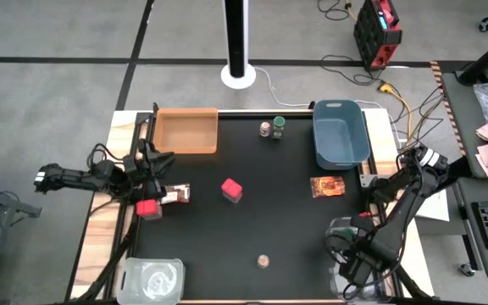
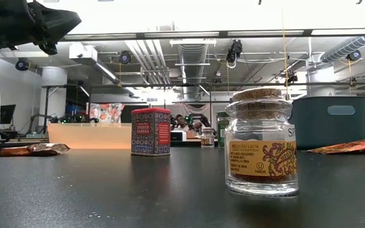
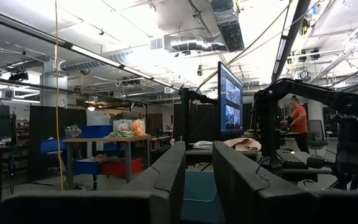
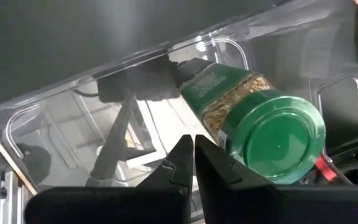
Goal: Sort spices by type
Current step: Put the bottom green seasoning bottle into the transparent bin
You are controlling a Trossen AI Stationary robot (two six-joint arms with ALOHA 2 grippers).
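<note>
Black tabletop, lower right of the high view: the right gripper [image 4: 194, 146], fingers closed and empty, hangs over a clear container [image 4: 55, 106] holding a green-capped jar [image 4: 253, 127], likely rigid, slippery glass, best gripped across its body.

— Where do the cameras sit?
— One looks straight down on the black table [image 1: 252, 229]. One sits level, close behind the cork-lidded glass jar [image 2: 261, 140].
— Shared?
— Both see the red cube tin [image 2: 151, 131].
</note>
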